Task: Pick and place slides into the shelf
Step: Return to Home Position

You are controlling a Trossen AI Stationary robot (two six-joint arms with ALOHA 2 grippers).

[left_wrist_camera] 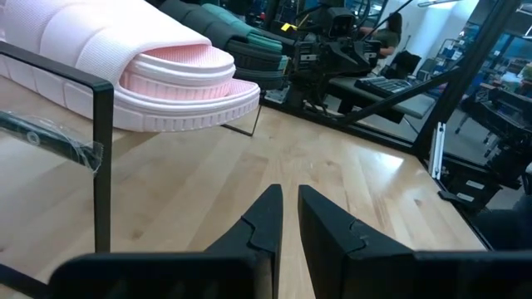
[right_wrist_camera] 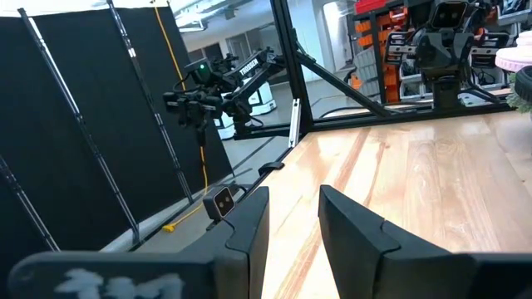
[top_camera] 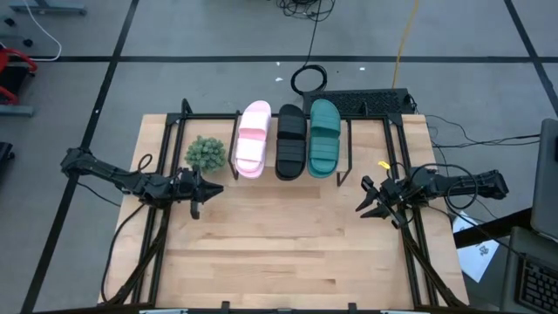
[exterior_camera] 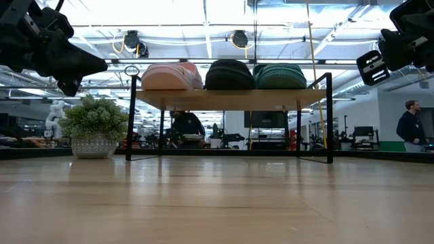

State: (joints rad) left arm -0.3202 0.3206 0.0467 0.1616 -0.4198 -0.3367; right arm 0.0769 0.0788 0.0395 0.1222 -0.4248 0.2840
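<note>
While both arms hang raised above the bench (top_camera: 288,253), we find the left end effector (left_wrist_camera: 288,193) released, its two dark fingers (left_wrist_camera: 264,218) only a narrow slit apart with nothing between them. It sits over bare wood on the left side of the bench, near a small potted plant (top_camera: 206,153) and close to the pink slide (top_camera: 252,139). We see the right end effector (right_wrist_camera: 295,193) released as well, its fingers set wider apart and empty, over the right side of the bench, well apart from the shelf (exterior_camera: 230,99). Moving outward, we count all three slides lying on top of the shelf's light-wood plank in one row: the pink slide at the left, the black slide (top_camera: 290,141) in the middle and the teal slide (top_camera: 323,138) at the right, side by side with a small gap between the pink and the black. That shelf stands on thin black legs at the far middle of the bench, between the two arms, and the plant in its pale pot stands on the bench just beside the shelf's left legs. Beyond the bench, in the low view, we make out a person (exterior_camera: 409,125) standing far off at the right of the room.
</note>
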